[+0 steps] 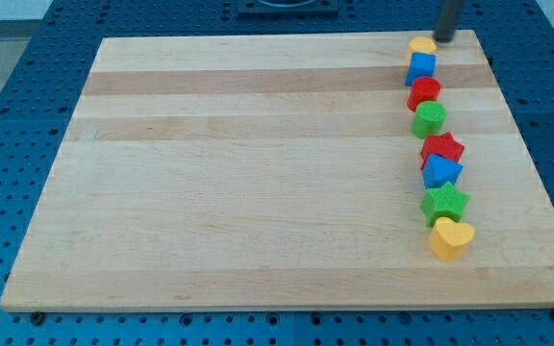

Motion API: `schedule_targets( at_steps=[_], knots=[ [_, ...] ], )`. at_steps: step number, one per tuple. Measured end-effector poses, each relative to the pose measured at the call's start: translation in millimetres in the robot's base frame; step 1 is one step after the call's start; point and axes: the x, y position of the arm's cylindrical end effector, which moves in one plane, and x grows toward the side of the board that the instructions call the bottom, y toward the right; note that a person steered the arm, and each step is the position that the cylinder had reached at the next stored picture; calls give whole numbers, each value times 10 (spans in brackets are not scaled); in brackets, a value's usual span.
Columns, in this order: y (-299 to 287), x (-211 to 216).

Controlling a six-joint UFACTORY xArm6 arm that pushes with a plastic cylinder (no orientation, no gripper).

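My tip (443, 40) sits at the upper right of the frame, just beside the small yellow block (422, 44). It is a plain rod, with no hand. Below, a line runs down the wooden desk (258, 173): blue cube (421, 66), red block (424, 92), green block (429, 119), red star (441, 149), blue block (440, 172), green star (445, 203), yellow heart (450, 237).

Dark rod upright at the view's top right, my tip (444, 39) down

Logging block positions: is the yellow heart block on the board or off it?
On it. The yellow heart block lies flat on the wooden board, inside its bottom edge, below the green star block.
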Motion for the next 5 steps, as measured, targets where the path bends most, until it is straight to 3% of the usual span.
schedule_targets(
  at_steps=[2, 4, 5],
  knots=[
    [570, 1016],
    [712, 2651],
    [481, 3371]
  ],
)
